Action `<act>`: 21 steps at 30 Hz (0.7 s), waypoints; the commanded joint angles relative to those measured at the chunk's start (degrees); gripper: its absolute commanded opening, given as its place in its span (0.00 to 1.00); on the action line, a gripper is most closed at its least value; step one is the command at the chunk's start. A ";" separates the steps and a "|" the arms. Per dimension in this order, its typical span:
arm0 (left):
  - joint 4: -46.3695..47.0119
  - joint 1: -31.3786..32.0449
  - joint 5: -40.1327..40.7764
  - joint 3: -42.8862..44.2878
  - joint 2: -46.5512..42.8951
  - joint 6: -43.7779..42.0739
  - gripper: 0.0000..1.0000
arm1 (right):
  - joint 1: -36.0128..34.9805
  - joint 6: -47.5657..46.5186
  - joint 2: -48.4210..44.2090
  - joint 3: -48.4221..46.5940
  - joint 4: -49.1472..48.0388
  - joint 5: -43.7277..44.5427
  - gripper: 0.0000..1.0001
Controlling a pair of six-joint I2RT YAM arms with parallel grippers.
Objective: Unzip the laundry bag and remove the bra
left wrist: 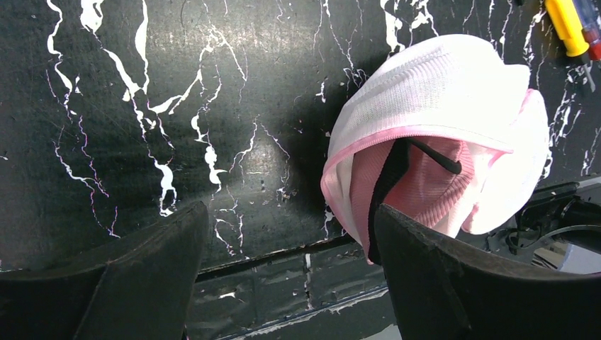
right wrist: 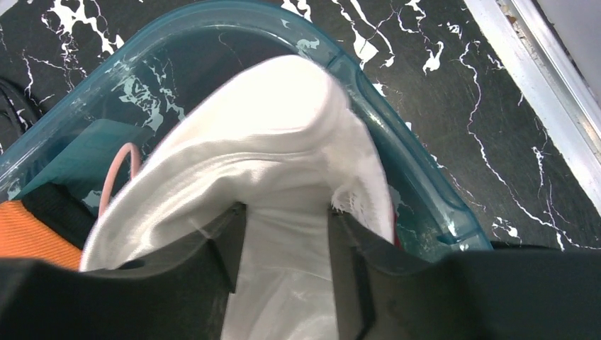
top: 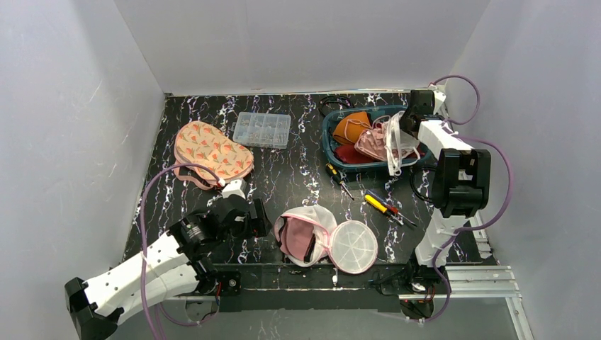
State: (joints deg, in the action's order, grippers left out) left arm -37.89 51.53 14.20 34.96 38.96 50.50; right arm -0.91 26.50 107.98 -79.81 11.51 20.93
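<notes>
The white mesh laundry bag (top: 312,237) lies unzipped at the table's near edge, its round flap (top: 353,246) folded out to the right. Pink ribbed fabric with a black strap (left wrist: 425,188) shows in the bag's (left wrist: 432,92) mouth. My left gripper (top: 259,216) hovers open just left of the bag, nothing between its fingers (left wrist: 289,211). My right gripper (top: 405,127) is over the teal basket (top: 329,138), jaws apart with the white bra (right wrist: 269,142) running loosely between them (right wrist: 285,211). The bra (top: 394,145) drapes over the basket's rim (right wrist: 397,120).
Orange (top: 351,129) and pink (top: 372,142) garments lie in the basket. A clear organiser box (top: 262,129) and an orange patterned pouch (top: 211,150) sit at the back left. Screwdrivers (top: 383,207) (top: 339,178) lie between bag and basket; one yellow handle (left wrist: 567,25) is near the bag.
</notes>
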 commanded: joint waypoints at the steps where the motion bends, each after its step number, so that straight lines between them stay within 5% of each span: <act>1: -0.92 -0.12 0.79 2.12 1.63 -0.56 0.84 | 0.35 2.15 0.51 -2.85 -2.38 -2.60 0.61; 4: -0.23 -0.16 -0.02 2.34 2.35 -0.33 0.84 | 0.38 3.31 -2.37 -1.60 -2.75 -3.56 0.68; 16: 1.56 -0.11 -2.29 -0.96 -0.58 1.28 0.84 | 0.38 5.09 -18.28 4.10 4.55 -1.68 0.72; 21: 1.53 -0.15 -3.64 -2.11 -2.93 2.55 0.83 | 0.36 6.24 -23.96 10.28 4.07 -12.66 0.80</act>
State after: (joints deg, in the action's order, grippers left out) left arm -35.97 51.53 11.81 34.20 37.89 51.72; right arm -0.54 31.68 86.91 -73.45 13.76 16.23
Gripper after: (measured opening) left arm 0.836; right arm 0.757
